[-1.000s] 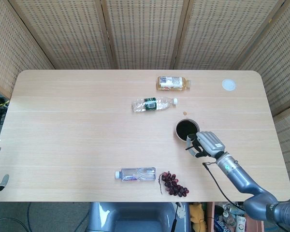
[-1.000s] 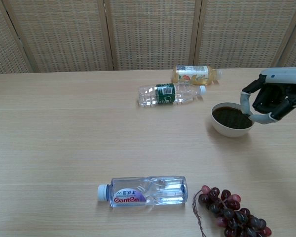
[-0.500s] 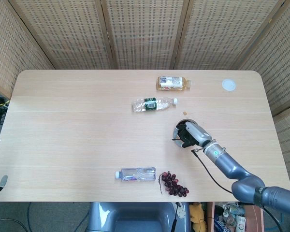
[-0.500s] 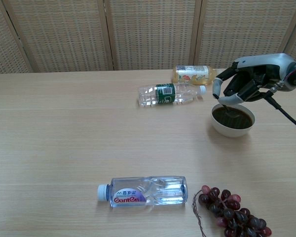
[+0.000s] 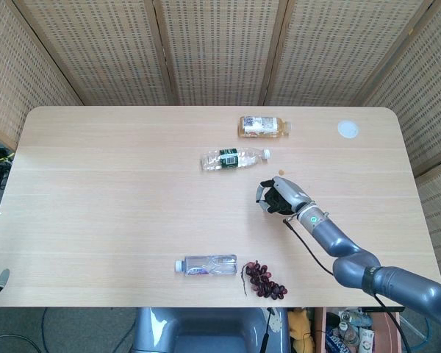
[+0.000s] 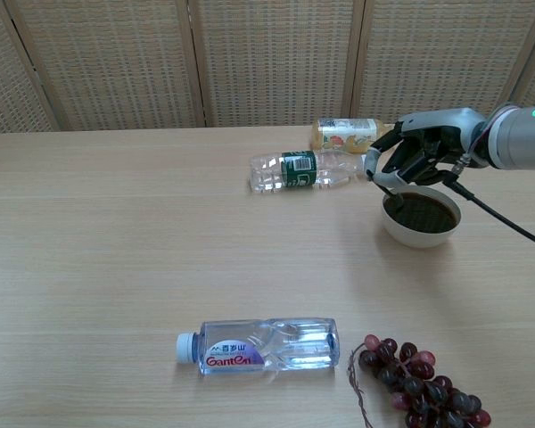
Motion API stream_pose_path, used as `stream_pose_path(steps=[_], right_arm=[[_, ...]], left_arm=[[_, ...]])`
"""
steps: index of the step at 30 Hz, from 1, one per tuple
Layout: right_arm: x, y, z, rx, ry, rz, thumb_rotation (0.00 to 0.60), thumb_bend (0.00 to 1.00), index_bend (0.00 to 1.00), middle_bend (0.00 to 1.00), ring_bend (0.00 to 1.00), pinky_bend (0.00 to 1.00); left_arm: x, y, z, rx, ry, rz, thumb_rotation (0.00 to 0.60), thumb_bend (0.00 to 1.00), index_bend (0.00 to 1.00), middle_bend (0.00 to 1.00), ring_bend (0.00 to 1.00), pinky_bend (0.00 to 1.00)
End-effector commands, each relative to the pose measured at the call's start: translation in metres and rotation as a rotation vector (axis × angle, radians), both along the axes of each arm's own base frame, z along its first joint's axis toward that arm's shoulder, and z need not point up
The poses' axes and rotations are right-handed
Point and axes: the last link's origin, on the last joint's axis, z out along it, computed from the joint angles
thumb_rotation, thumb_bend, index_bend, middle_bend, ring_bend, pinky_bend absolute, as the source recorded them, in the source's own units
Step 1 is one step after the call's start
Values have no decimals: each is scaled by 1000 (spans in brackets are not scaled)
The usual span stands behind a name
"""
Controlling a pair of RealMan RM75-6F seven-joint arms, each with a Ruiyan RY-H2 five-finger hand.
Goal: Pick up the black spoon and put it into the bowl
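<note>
Head view: right hand (image 5: 281,197) over the bowl, hiding it; fingers curled, spoon not discernible. Green-label bottle (image 5: 233,158) just beyond the hand; grapes (image 5: 264,280) nearer the bench edge.

Chest view: right hand (image 6: 419,156) grasping the black spoon (image 6: 390,190), its tip inside the bowl (image 6: 420,218). Left hand barely visible, state unclear.

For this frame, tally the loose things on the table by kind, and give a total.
Bottles lying on their sides: 3: green-label bottle, yellow-label bottle, Ganten bottle
Bowls: 1: bowl, under the right hand
Spoons: 1: black spoon, held over the bowl
Grape bunches: 1: grapes
White discs: 1: white disc
Total: 7
</note>
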Motion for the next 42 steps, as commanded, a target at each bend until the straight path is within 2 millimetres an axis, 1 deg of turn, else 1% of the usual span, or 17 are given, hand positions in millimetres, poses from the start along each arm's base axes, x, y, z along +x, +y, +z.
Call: stream_pose_path(steps=[1,7,17,20,25,32,34,36,42], right_arm=[[-3,-4,-9,8,22,-10,600,875,774,948,959,1000],[-16,-9,-16,4,67,-35,600,880,775,948,960,1000],[-45,-16,-7,-20,151,-67,600,881,779,948,960,1000],[-48,-19,-7,-24,173,-63,600,881,779,948,960,1000],[-47,-24,-9,-23,185,-62,600,881,779,948,960,1000],[-38,-29,-16,-11,195,-38,600,881,779,948,960,1000],[-32,-26,-20,10,188,-25,600,881,779,948,960,1000],[-30,-22,-21,24,188,-15,600,881,779,948,960,1000],[-32,-12,-19,52,189,-11,600,881,779,948,960,1000]], left_arm=[[0,-1,0,1,2,3,600,361,0,0,0,0],[0,-2,1,3,5,7,600,360,0,0,0,0],[3,1,-2,-6,8,5,600,361,0,0,0,0],[4,2,-2,-6,9,5,600,361,0,0,0,0],[4,1,-1,-4,10,8,600,361,0,0,0,0],[2,-1,-1,-2,10,17,600,360,0,0,0,0],[1,-2,0,0,9,23,600,360,0,0,0,0],[0,-2,-1,-1,7,23,600,360,0,0,0,0],[1,0,-2,-4,4,12,600,360,0,0,0,0]])
